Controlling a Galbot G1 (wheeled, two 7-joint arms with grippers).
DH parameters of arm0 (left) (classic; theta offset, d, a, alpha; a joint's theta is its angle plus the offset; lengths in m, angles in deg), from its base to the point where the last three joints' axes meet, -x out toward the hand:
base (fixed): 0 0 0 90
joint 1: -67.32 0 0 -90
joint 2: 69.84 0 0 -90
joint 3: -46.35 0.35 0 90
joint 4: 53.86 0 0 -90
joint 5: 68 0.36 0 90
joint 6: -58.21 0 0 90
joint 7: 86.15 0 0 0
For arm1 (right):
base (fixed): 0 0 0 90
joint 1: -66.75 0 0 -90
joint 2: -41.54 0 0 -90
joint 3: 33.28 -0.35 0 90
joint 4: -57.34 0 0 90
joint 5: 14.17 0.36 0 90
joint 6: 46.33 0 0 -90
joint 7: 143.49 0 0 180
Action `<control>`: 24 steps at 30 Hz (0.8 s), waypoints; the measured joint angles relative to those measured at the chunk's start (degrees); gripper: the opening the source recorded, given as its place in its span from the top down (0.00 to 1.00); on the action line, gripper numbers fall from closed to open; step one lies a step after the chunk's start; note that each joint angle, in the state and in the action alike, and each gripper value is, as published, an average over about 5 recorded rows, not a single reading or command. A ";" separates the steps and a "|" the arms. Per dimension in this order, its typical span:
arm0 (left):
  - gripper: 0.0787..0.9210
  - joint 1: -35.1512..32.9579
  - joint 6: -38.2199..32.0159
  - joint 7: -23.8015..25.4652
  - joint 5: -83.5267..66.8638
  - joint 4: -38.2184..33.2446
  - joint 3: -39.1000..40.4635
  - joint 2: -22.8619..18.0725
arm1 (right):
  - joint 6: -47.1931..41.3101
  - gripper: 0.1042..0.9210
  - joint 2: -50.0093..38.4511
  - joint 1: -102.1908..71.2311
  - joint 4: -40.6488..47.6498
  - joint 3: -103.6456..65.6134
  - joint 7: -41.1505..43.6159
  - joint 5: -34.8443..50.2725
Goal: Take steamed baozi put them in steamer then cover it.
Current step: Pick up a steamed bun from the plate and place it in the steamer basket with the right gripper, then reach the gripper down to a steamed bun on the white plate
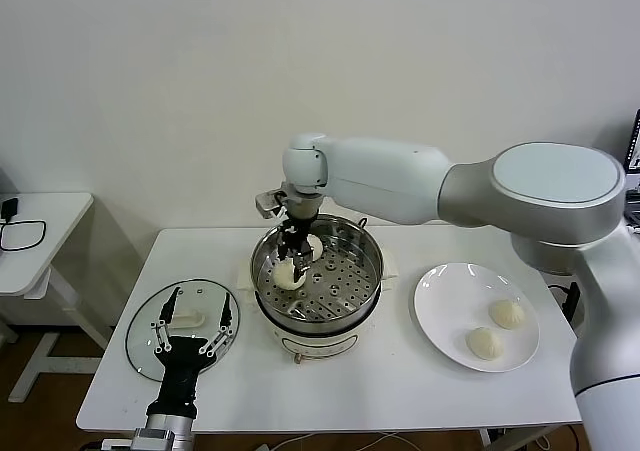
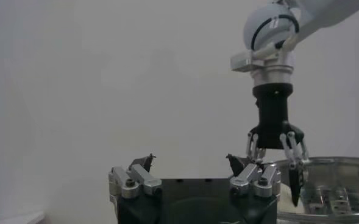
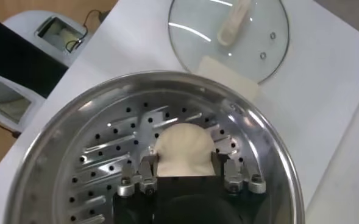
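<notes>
Steel steamer (image 3: 57, 152), right tool (image 3: 185, 159) half-hiding held baozi (image 3: 182, 146)

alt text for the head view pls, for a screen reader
The right hand holds a baozi inside the steamer. Two more baozi sit on a white plate; the open left hand hovers over the glass lid.

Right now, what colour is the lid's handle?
Cream-white, on the clear glass lid; the right wrist view shows it best.
</notes>
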 measured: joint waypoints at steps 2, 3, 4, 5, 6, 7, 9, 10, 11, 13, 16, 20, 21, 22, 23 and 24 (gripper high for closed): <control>0.12 0.06 0.00 -0.01 -0.01 0.05 0.03 -0.04 | -0.13 0.29 0.50 -0.31 0.29 0.09 -0.33 -0.16; 0.12 0.08 0.00 -0.01 -0.02 0.07 0.04 -0.06 | -0.17 0.27 0.72 -0.43 0.42 0.12 -0.48 -0.24; 0.12 0.10 0.00 -0.01 -0.03 0.09 0.03 -0.07 | -0.20 0.25 0.89 -0.51 0.53 0.15 -0.61 -0.30; 0.12 0.11 0.00 -0.01 -0.05 0.12 0.01 -0.07 | -0.22 0.23 1.03 -0.58 0.59 0.17 -0.73 -0.38; 0.12 0.12 0.00 -0.02 -0.07 0.16 -0.01 -0.07 | -0.24 0.21 1.13 -0.62 0.64 0.17 -0.82 -0.47; 0.12 0.13 0.00 -0.02 -0.09 0.19 -0.03 -0.06 | -0.25 0.19 1.17 -0.63 0.63 0.17 -0.89 -0.56; 0.12 0.15 0.00 -0.03 -0.13 0.24 -0.06 -0.03 | -0.29 0.15 1.10 -0.59 0.44 0.09 -0.94 -0.78; 0.12 0.15 0.00 -0.04 -0.15 0.25 -0.07 -0.01 | -0.30 0.14 0.97 -0.50 0.24 0.00 -0.93 -0.94; 0.12 0.15 0.00 -0.06 -0.18 0.25 -0.08 0.01 | -0.29 0.13 0.73 -0.34 -0.06 -0.13 -0.89 -1.13; 0.12 0.12 0.01 -0.09 -0.26 0.21 -0.13 0.09 | -0.18 0.12 -0.05 0.17 -0.94 -0.45 -0.70 -1.65; 0.12 0.10 0.02 -0.11 -0.35 0.13 -0.22 0.23 | 0.29 0.12 -2.23 1.37 -3.03 -1.11 -0.05 -2.81; 0.12 0.20 0.12 -0.11 -0.36 0.19 -0.12 0.27 | 1.59 0.12 -7.26 3.54 -6.52 -2.35 1.83 -4.97; 0.12 0.22 0.17 -0.11 -0.36 0.20 -0.05 0.27 | 2.05 0.12 -8.85 4.03 -7.27 -2.66 2.49 -5.60; 0.12 0.23 0.22 -0.11 -0.36 0.21 0.02 0.27 | 2.56 0.12 -10.51 4.44 -7.92 -2.95 3.20 -6.26; 0.12 0.24 0.26 -0.11 -0.36 0.21 0.08 0.28 | 3.11 0.12 -12.29 4.78 -8.49 -3.19 3.96 -6.95; 0.12 0.24 0.31 -0.11 -0.36 0.20 0.14 0.28 | 3.68 0.12 -14.13 5.03 -9.00 -3.40 4.74 -7.65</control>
